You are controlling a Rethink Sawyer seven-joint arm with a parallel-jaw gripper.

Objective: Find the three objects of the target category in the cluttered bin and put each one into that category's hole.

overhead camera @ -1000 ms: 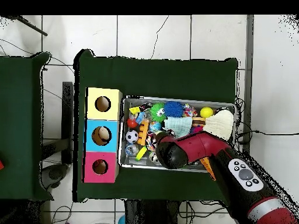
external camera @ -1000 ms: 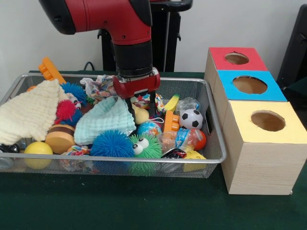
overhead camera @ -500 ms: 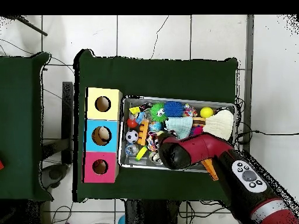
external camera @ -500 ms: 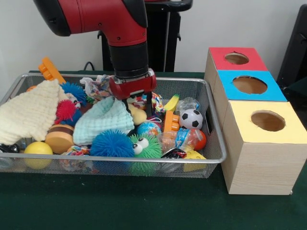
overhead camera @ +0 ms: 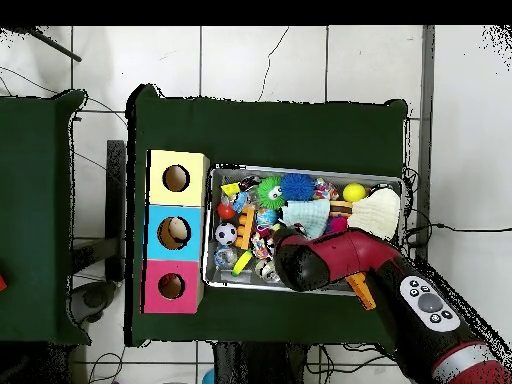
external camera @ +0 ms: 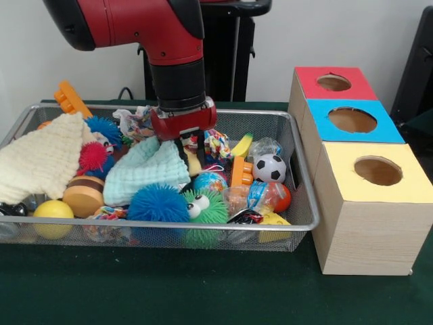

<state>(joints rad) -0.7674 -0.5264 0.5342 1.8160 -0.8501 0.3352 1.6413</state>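
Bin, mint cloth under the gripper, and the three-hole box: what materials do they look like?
Bin: silvery wire mesh with a metal rim; you can see through the walls. Mint cloth: soft woven fabric, probably cotton muslin, judging by its crinkled matte surface and folds. Three-hole box: light wood or wood-look board, since grain lines show on the side; tops look like matte painted or papered panels.

Toys piled in bin (external camera: pixel 298 177), boxes w/ holes (external camera: pixel 365 177) right beside, arm (external camera: pixel 177 74) above bin centre

You are looking at a robotics lab: a green-covered table (overhead camera: pixel 270 130) stands on a white tiled floor (overhead camera: pixel 260 62) with loose cables (overhead camera: pixel 30 85) trailing beside the table, and a plain white wall (external camera: pixel 325 34) rises behind it.
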